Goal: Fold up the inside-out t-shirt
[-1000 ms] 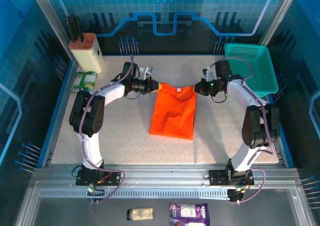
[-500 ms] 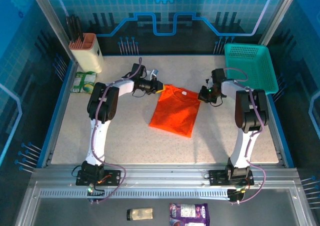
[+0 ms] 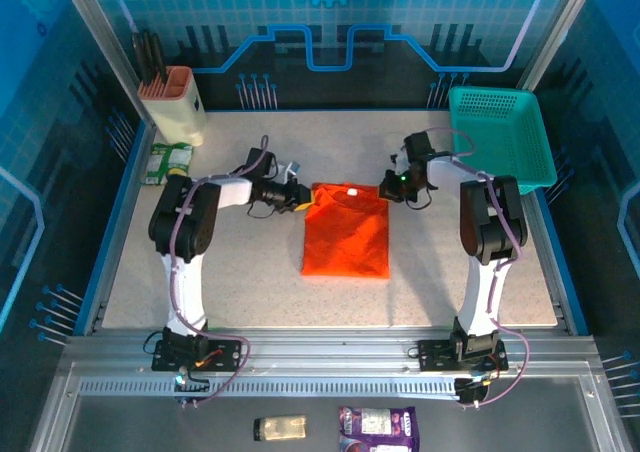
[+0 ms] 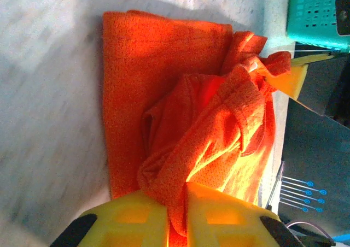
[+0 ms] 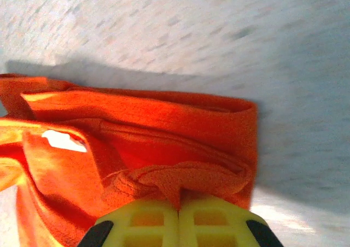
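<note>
The orange t-shirt [image 3: 346, 234] lies on the table as a narrow folded rectangle, collar end at the far side. My left gripper [image 3: 303, 196] is shut on its far left corner; in the left wrist view bunched orange fabric [image 4: 208, 132] is pinched between the yellow fingers [image 4: 131, 219]. My right gripper [image 3: 386, 189] is shut on the far right corner. In the right wrist view a fold of the t-shirt [image 5: 180, 178] sits clamped between the yellow fingers [image 5: 213, 219], with a white label [image 5: 64, 140] at the left.
A teal mesh basket [image 3: 500, 137] stands at the far right, close behind the right arm. A beige holder with dark tools [image 3: 172, 102] and a green packet [image 3: 166, 162] sit at the far left. The table front of the shirt is bare.
Both grippers moved with the shirt's far corners: the left one came nearer and the right one shifted left. The shirt went from skewed to a straight, narrower rectangle.
</note>
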You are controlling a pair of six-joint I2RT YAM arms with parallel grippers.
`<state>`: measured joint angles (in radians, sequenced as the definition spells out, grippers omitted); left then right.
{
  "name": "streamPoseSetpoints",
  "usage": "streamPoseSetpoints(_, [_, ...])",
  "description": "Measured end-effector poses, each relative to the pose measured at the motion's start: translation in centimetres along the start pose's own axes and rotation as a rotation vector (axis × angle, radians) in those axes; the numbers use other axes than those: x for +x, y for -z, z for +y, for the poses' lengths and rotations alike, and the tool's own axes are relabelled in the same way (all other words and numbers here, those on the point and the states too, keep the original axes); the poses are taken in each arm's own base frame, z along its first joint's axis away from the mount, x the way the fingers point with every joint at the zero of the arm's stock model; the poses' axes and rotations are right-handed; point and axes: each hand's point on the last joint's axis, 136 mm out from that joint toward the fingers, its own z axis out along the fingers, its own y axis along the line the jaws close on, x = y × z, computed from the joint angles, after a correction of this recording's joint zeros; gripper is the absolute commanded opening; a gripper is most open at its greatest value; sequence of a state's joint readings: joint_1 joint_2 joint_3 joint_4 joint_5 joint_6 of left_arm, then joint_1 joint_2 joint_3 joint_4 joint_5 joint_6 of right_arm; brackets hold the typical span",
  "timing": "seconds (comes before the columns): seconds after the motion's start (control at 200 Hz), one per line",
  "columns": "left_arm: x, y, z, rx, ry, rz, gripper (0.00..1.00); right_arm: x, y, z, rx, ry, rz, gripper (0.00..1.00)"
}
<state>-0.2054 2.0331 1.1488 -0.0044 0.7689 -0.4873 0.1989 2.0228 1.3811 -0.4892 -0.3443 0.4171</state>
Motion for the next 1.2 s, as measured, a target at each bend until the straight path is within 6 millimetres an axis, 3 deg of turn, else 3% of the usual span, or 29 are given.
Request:
streamPoseSetpoints(0.1, [1.8,1.7,0.8,-0.026,0.023,-0.018,0.18,1.6,-0.8,1.7,-0.01,0.044,0.044,0.0])
streamPoseSetpoints(0.195, [3.2,2.3,1.2,-0.04,0.036,-0.02,0.2,2.3,-0.9,1.7,0.027,0.057,0.065,0.0])
streamPoseSetpoints(0.325, [3.7,2.5,1.6,-0.053,0.037,-0.027,0.25,1.6,0.0,0.3,0.134,0.064,0.05,0.15])
streamPoseSetpoints(0.475, [3.4,2.5,1.6,-0.058,0.033,-0.04,0.28,-0.2,1.4,0.2,0.196,0.098,0.002,0.32])
streamPoseSetpoints(0.59, [3.3,2.5,1.6,-0.057,0.03,-0.043,0.28,0.3,2.2,0.3,0.209,0.098,0.015,0.39])
streamPoseSetpoints(0.946, [3.3,2.5,1.5,-0.056,0.029,-0.044,0.28,2.3,3.1,-0.5,0.251,0.084,0.06,0.42])
streamPoseSetpoints(1.201, [3.3,2.5,1.5,-0.055,0.029,-0.044,0.28,2.1,1.0,-1.3,0.266,0.072,0.104,0.42])
